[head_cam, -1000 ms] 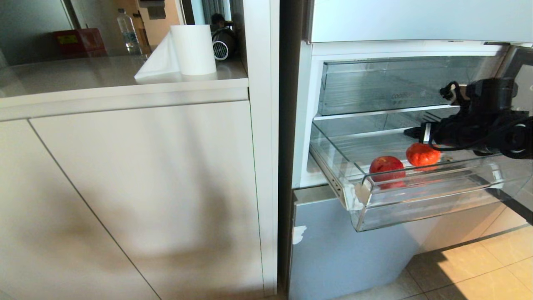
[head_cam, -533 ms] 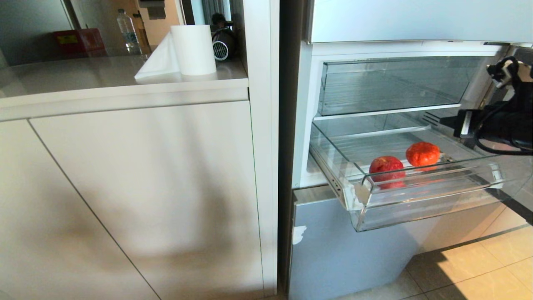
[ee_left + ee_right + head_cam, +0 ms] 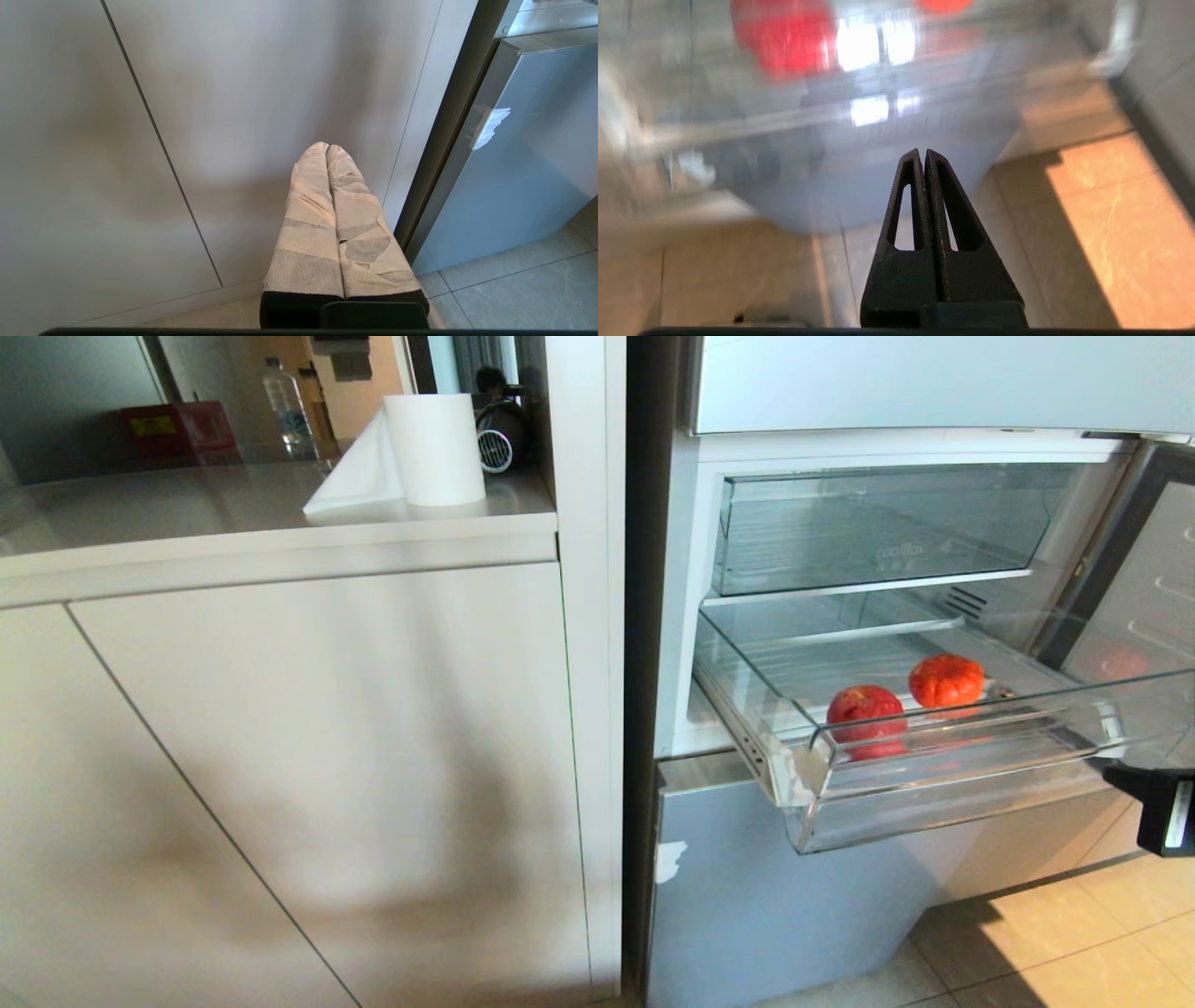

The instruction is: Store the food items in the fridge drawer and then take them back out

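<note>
Clear glossy plastic drawer (image 3: 934,793); glossy fridge panel (image 3: 775,905)

My head view is sharp and evenly bright, with a soft shadow across the cabinet doors (image 3: 308,756) and warm sunlight on the floor tiles (image 3: 1102,933). My right wrist view is smeared by motion blur, with white glare on the drawer (image 3: 873,79).

Your head camera looks forward and down from standing height: white cabinet front (image 3: 308,756) on the left, the open fridge with its pulled-out fridge drawer (image 3: 934,775) on the right. Your left wrist camera sits low, close to that same cabinet front (image 3: 233,93), pointing along the left pincer (image 3: 328,147), with the pale-blue fridge door panel (image 3: 514,163) at its edge. Your right wrist camera looks down from in front of the drawer (image 3: 878,116), along the right pincer (image 3: 922,151), blurred, over the floor tiles (image 3: 1101,210) the head view shares.
</note>
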